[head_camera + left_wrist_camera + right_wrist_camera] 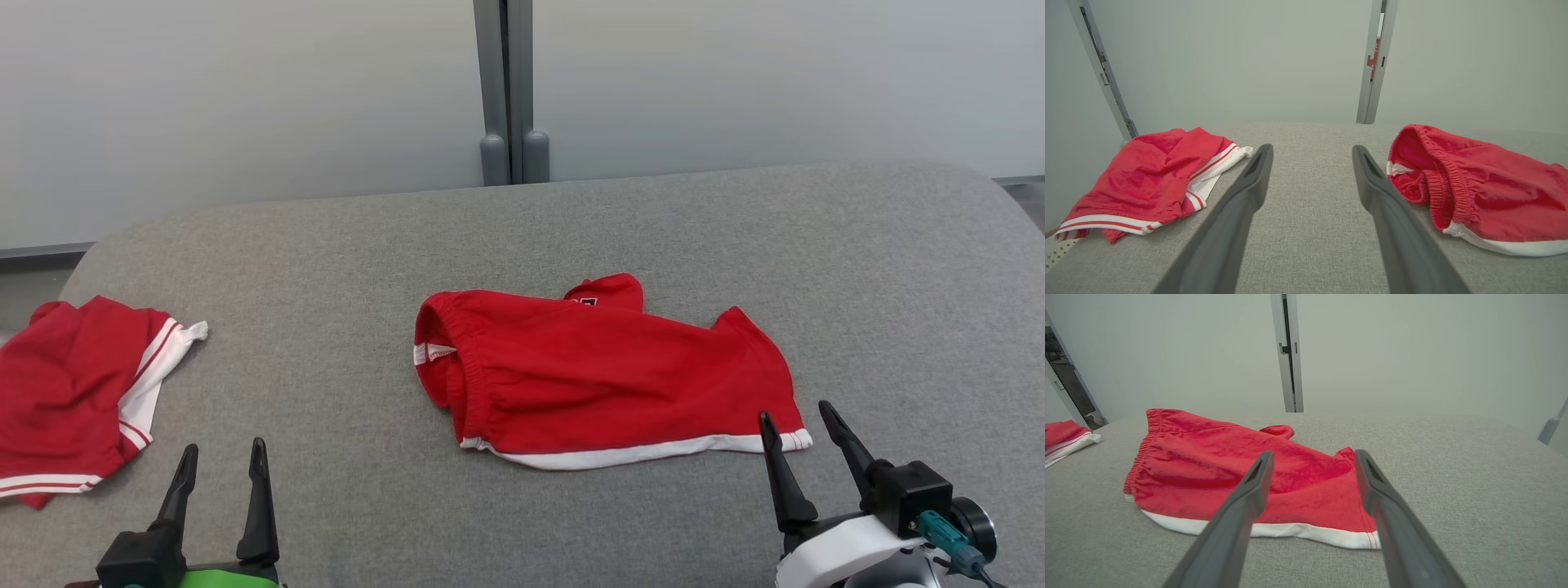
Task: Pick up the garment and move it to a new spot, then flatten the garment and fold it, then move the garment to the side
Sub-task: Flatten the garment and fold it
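Now my left tool [225, 445] is hovering with fingers apart, well left of the shorts [604, 376], which are lying mid-desk [857, 261], long axis running left to right; my right tool [793, 410], also spread, is waiting just beside their right end, nearer.

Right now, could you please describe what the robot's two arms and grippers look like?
Both grippers have two long, tapering dark fingers on a black block. The left gripper mounts on a bright green part; the right gripper mounts on a white shell, with a teal cable plug beside it.
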Controlling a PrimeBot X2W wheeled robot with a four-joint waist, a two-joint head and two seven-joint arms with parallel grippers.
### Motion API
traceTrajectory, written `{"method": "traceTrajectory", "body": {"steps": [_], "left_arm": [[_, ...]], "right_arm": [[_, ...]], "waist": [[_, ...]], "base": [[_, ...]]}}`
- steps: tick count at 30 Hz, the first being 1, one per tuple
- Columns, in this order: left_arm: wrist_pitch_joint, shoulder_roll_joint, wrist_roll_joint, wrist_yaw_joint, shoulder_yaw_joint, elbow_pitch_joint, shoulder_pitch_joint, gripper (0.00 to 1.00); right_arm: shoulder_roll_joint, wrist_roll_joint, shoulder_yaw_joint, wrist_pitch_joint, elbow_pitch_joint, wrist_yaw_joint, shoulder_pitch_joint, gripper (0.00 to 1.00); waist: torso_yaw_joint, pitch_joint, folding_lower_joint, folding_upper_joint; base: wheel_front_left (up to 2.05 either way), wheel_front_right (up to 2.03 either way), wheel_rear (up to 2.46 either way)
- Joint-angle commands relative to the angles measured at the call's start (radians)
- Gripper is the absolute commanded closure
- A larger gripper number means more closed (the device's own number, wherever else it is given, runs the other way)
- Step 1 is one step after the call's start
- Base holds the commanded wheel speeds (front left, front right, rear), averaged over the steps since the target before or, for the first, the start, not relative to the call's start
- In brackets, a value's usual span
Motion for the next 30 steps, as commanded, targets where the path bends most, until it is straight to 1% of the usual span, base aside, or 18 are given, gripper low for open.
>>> {"method": "traceTrajectory", "body": {"steps": [1,9,13,15,17,21,25,30], "left_arm": [[-0.001,-0.002,0.007,-0.003,0.006,0.001,-0.011,0.00],[-0.001,0.000,0.014,-0.006,0.008,0.001,-0.016,0.00],[-0.001,0.013,0.025,-0.006,-0.029,0.011,-0.033,0.00],[-0.001,0.024,0.030,-0.007,-0.071,0.021,-0.053,0.00],[-0.001,0.041,0.034,-0.008,-0.137,0.039,-0.076,0.00],[0.000,0.074,0.001,-0.007,-0.253,0.084,-0.141,0.00],[0.000,0.098,-0.034,-0.007,-0.359,0.150,-0.195,0.00],[0.000,0.123,-0.074,-0.007,-0.486,0.246,-0.274,0.00]], "right_arm": [[0.000,-0.003,-0.002,-0.003,0.002,-0.001,0.002,0.00],[0.003,-0.001,-0.002,-0.003,0.000,-0.001,0.003,0.00],[0.003,0.001,-0.008,-0.003,-0.004,-0.001,-0.004,0.00],[-0.001,0.000,-0.011,-0.003,-0.002,-0.001,-0.012,0.00],[-0.008,-0.007,-0.013,-0.003,0.007,-0.001,-0.027,0.00],[-0.018,-0.020,-0.028,-0.003,0.046,-0.001,-0.069,0.00],[-0.027,-0.036,-0.043,-0.003,0.115,-0.001,-0.114,0.00],[-0.037,-0.040,-0.057,-0.003,0.216,-0.001,-0.186,0.00]], "waist": [[0.000,0.000,0.0000,-0.0001],[-0.003,0.004,0.0000,-0.0001],[-0.005,0.010,0.0000,-0.0001],[-0.006,0.015,0.0000,-0.0001],[-0.011,0.023,0.0000,-0.0001],[-0.027,0.045,0.0000,-0.0001],[-0.047,0.076,0.0000,-0.0001],[-0.070,0.141,0.0000,-0.0001]], "base": [[0.00,0.00,0.00],[0.00,0.00,0.00],[0.00,0.00,0.00],[0.00,0.00,0.00],[0.00,0.00,0.00],[0.00,0.00,0.00],[0.00,0.00,0.00],[0.00,0.00,0.00]]}}
